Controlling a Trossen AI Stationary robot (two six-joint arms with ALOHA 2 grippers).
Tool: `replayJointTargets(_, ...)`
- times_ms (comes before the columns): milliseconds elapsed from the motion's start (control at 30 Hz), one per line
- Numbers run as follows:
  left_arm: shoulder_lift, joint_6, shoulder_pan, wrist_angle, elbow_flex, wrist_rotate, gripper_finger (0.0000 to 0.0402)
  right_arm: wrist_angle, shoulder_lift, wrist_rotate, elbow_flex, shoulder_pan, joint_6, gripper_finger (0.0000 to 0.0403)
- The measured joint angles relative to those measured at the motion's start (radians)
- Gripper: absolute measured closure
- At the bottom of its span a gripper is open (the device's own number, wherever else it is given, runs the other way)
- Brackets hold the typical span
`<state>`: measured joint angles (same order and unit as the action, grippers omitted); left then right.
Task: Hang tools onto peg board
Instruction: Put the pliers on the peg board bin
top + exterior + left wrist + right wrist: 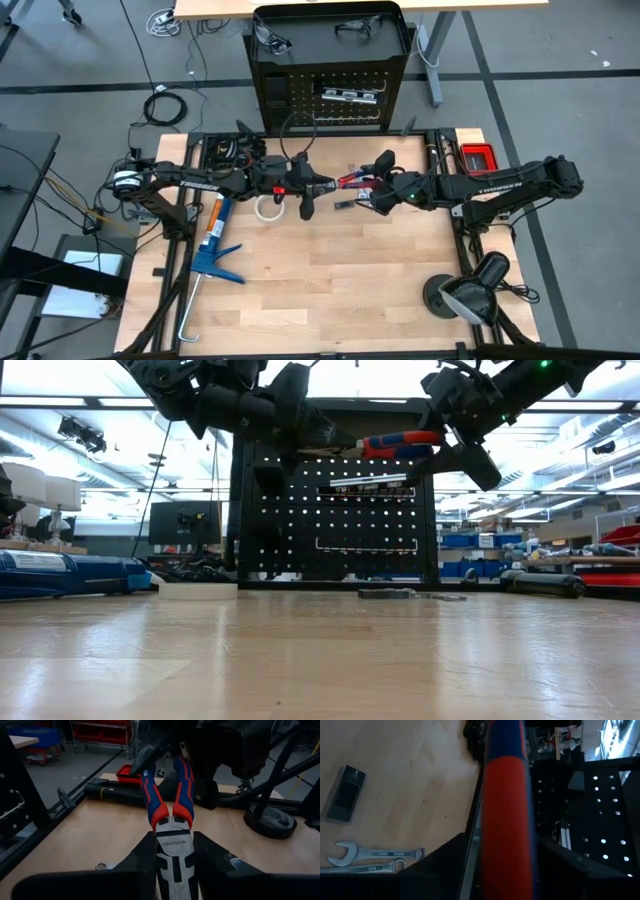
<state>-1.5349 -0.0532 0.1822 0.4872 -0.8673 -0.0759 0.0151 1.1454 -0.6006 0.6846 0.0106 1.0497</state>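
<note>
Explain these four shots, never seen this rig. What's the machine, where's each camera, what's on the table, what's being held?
It is a robot with two dark arms at a wooden table. One camera looks straight down, one sits at table height, and one rides on each wrist.

The left gripper is shut on the metal head of the red-and-blue pliers, held in the air. The right gripper brackets the pliers' handle; whether it grips yet is unclear.

Behind stands the black peg board, which the tools are meant to hang on. On the table lie two silver wrenches, a small dark block, a blue caulking gun and a white ring.
</note>
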Motion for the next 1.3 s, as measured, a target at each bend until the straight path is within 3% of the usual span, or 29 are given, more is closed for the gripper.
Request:
replayJointTargets(233,0.0,0.0,0.0,0.003,0.0,-0.006,0.0318,-0.008,0.0,-0.01,0.0,-0.001,-0.013,0.0317)
replayJointTargets(333,0.0,0.002,0.0,0.008,0.0,-0.003,0.0343,-0.015,0.001,-0.017,-0.001,-0.002,-0.012,0.0319)
replayJointTargets(500,0.023,0.021,-0.001,-0.004,-0.002,0.115,0.0278,-0.022,0.001,-0.042,-0.001,0.0,-0.05,0.0319)
replayJointTargets(733,0.186,0.238,-0.009,0.003,-0.002,0.245,0.0214,0.038,0.001,-0.114,0.039,0.004,-0.166,0.0319)
replayJointTargets(967,0.255,0.467,-0.075,0.001,-0.002,0.39,0.0216,0.279,0.001,0.031,0.234,0.082,-0.528,0.0319)
replayJointTargets(1100,0.253,0.588,-0.131,0.055,0.012,0.501,0.0232,0.407,0.003,0.042,0.353,0.148,-0.734,0.0319)
replayJointTargets(1300,0.253,0.604,-0.157,0.24,0.103,0.536,0.0253,0.576,0.078,0.046,0.548,0.221,-0.929,0.0319)
